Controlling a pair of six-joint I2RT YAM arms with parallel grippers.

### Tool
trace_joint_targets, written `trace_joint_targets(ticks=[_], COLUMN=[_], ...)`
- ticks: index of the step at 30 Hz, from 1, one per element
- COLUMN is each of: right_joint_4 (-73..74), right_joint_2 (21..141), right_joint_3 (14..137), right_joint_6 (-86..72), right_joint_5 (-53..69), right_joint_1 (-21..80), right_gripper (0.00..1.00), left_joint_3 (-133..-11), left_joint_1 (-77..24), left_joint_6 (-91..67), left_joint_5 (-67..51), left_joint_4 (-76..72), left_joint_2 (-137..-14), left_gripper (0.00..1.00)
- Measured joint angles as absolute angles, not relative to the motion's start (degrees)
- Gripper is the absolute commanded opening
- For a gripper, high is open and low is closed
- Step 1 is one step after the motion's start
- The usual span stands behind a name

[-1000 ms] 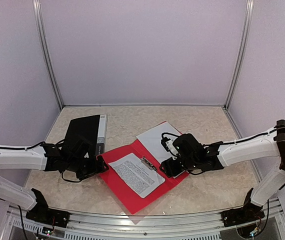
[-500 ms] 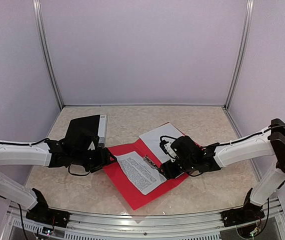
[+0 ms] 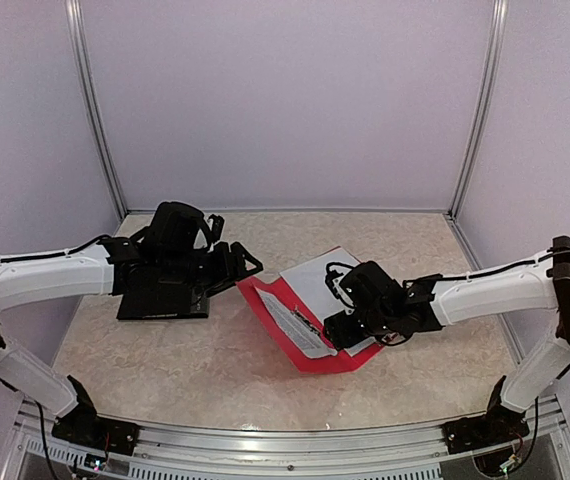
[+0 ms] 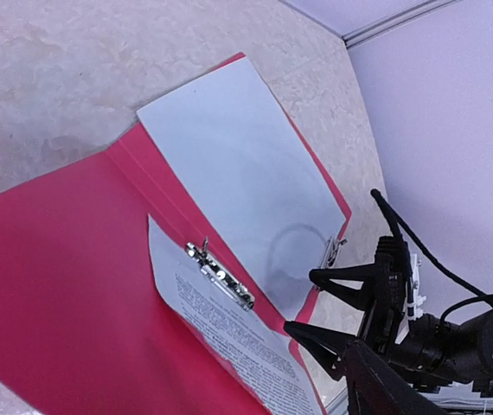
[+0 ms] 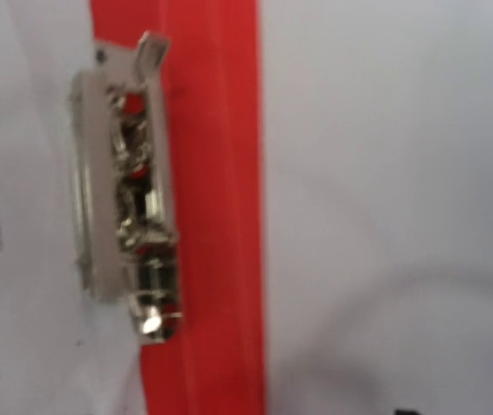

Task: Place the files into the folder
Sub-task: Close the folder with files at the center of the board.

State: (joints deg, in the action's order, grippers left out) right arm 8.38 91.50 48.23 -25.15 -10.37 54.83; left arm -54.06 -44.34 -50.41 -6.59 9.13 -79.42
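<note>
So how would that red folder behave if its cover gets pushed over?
Likely light and floppy: the red folder looks like thin card, creased at the spine. The printed sheet should ride along, pinned under the metal clip.

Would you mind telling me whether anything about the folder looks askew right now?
Yes: the folder has its left cover tilted up, and the blank sheet lies on the other half, at a clip of its own, while the printed sheet sits under the other clip.
</note>
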Motion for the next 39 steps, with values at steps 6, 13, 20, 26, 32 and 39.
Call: trace_joint_targets(ticks=[6, 13, 20, 26, 32, 39], right_joint_4=[18.04, 27.68, 35.18, 37.69, 38.35, 38.28], right_joint_2=[85.6, 77.38, 71.88, 71.05, 71.77, 72.2], right_joint_3=[53.67, 57.23, 62.41, 64.82, 64.75, 64.45], right_joint_6=[-27.92, -28.38, -26.59, -24.43, -23.09, -22.09], right_joint_5=[-15.27, -20.95, -24.97, -25.56, -24.51, -23.0], right_joint_1=[50.94, 44.16, 37.95, 36.27, 35.44, 35.22], right_gripper=[0.72, 0.73, 0.74, 0.74, 0.74, 0.75], left_joint_3=[-67.7, -84.93, -102.8, -113.95, -119.17, -123.24], left_joint_1=[-44.34, -44.25, -44.34, -45.1, -46.48, -47.18], left_joint_6=[-46.0, -41.6, -38.46, -37.01, -35.7, -34.2], left_joint_5=[-8.84, -12.53, -16.36, -18.44, -18.72, -19.14], left_joint_4=[9.96, 11.44, 12.78, 14.35, 17.61, 19.86], left_joint_2=[-89.8, -103.53, -118.85, -127.72, -130.28, -131.68], left_gripper=[0.73, 0.77, 0.85, 0.93, 0.99, 0.99])
